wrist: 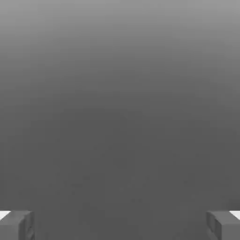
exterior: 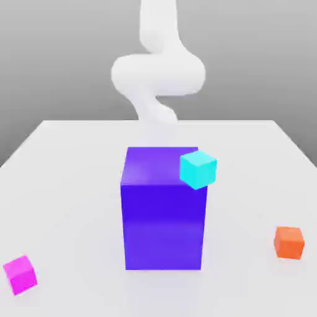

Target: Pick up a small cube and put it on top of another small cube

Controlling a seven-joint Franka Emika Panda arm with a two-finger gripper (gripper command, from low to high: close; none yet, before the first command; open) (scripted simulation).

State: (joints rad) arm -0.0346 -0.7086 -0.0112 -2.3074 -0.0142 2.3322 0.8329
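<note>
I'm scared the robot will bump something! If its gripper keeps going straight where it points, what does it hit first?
Probably nothing nearby: past the open gripper, the hand view shows plain grey without any object, though how far that grey is stays unclear.

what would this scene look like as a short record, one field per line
big block: violet-blue, upright on the table, middle of the exterior view
magenta cube: on the table, at the exterior view's left
orange cube: on the table, at the exterior view's right
cyan cube: overlaps the block's upper right corner in the exterior view; what supports it, cannot tell
tool: open, nothing between its fingers
stacking: magenta and orange cubes stand apart, neither on another cube
</note>
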